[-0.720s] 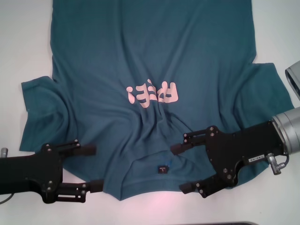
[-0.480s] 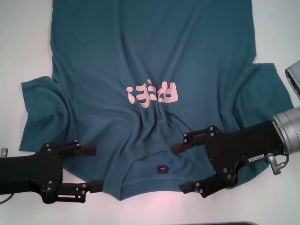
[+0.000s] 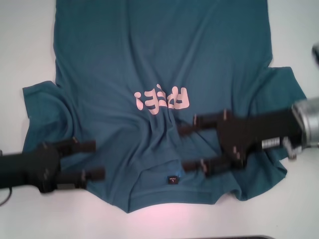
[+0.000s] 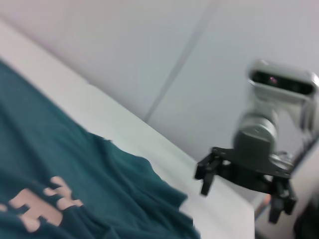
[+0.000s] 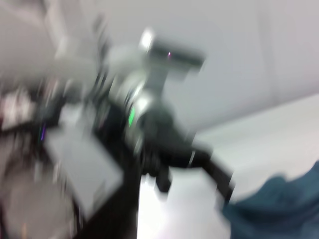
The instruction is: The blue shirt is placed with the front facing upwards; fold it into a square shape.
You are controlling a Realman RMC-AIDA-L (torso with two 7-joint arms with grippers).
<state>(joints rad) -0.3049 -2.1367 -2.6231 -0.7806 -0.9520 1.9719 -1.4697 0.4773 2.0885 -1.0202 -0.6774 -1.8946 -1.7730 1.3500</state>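
Observation:
The blue shirt (image 3: 164,59) lies spread front up on the white table (image 3: 25,50), with pink lettering (image 3: 162,98) on the chest and a small black neck label (image 3: 172,179) near the front edge. My left gripper (image 3: 97,160) is open beside the shirt's left shoulder, its fingertips over the fabric edge. My right gripper (image 3: 183,148) is open above the chest, right of the collar and just below the lettering. The left wrist view shows the shirt (image 4: 75,169) and my right gripper (image 4: 239,184) farther off. Neither gripper holds anything.
The left sleeve (image 3: 42,114) is bunched with folds; the right sleeve (image 3: 286,94) lies flatter. White table shows left of the shirt and along the front edge. The right wrist view is blurred, showing my left arm (image 5: 164,144) and a shirt corner (image 5: 279,204).
Both grippers have moved away from the front edge, farther over the shirt. The right one moved more, toward the lettering. The shirt has not shifted.

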